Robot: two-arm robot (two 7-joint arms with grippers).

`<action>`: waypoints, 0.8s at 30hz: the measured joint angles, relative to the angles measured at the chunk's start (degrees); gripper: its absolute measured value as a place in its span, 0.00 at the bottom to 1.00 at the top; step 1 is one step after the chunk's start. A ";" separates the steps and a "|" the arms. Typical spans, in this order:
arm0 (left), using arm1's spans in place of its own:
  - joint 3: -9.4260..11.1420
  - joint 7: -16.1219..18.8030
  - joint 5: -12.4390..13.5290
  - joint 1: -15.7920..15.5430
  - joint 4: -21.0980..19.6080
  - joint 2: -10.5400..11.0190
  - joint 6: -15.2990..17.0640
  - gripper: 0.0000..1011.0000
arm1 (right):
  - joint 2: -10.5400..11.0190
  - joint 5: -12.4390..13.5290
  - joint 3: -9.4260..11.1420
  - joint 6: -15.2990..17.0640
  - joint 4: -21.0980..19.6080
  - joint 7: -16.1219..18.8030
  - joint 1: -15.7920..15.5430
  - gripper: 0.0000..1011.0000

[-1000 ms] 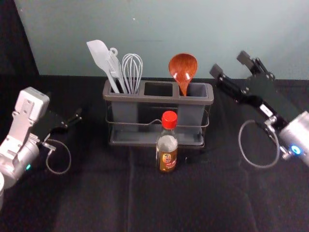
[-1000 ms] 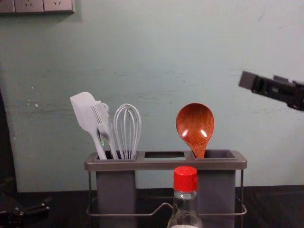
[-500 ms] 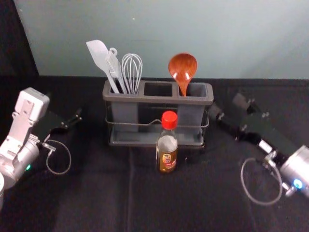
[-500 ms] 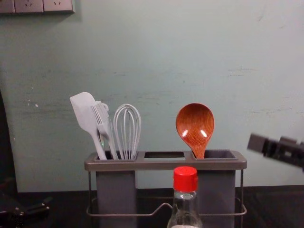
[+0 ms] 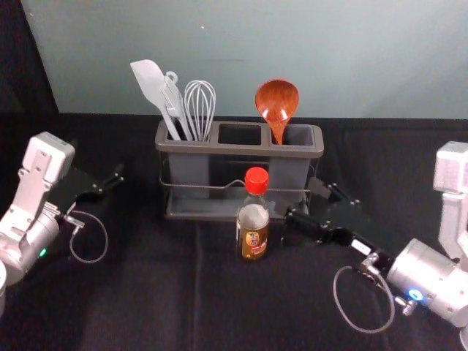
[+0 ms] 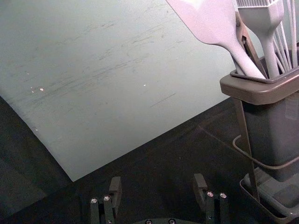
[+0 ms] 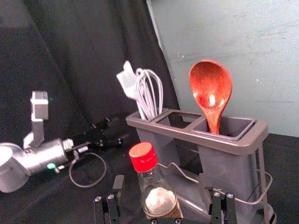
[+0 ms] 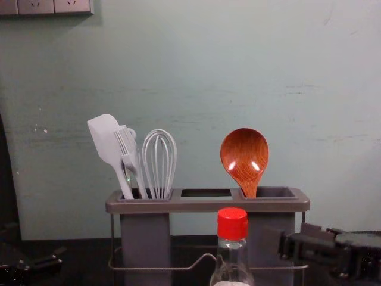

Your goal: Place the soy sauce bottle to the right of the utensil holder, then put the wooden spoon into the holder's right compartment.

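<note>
Scuffed grey-green wall (image 5: 234, 58) rises behind creased black cloth (image 5: 139, 300). The soy sauce bottle (image 5: 252, 219) — clear glass, round red cap (image 5: 257, 180) — stands upright before the grey utensil holder (image 5: 219, 148). The glossy, round-bowled wooden spoon (image 5: 277, 102) leans in its right compartment (image 5: 300, 136). The right gripper (image 5: 303, 202), spread wide, is near the bottle's right side — the left gripper (image 5: 117, 178), also wide, is parked left of the holder.

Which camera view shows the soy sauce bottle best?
The head view: it shows the bottle from cap to base, label included. The chest view shows cap, neck and shoulder; the right wrist view, cap, upper body and label's top.
</note>
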 joint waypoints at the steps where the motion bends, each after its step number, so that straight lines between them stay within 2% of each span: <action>1: 0.00 0.00 0.00 0.00 0.00 0.00 0.00 0.99 | -0.06 -0.95 -0.71 0.13 0.15 -0.66 0.49 0.99; 2: 0.00 0.00 0.00 0.00 0.00 0.00 0.00 0.99 | -0.06 -0.95 -0.71 0.13 0.15 -0.66 0.49 0.99; 7: 0.00 0.00 0.00 0.00 0.00 0.00 0.00 0.99 | -0.18 -7.15 -2.88 0.12 0.23 -3.73 2.13 0.99; 12: 0.00 0.00 0.01 0.00 0.00 0.00 0.00 0.99 | -0.58 -10.25 -3.13 -0.10 0.24 -4.75 2.49 0.99; 24: 0.00 0.00 0.00 0.00 0.00 0.00 0.00 0.99 | -2.59 -13.35 -2.93 -0.98 1.79 -3.54 3.87 0.99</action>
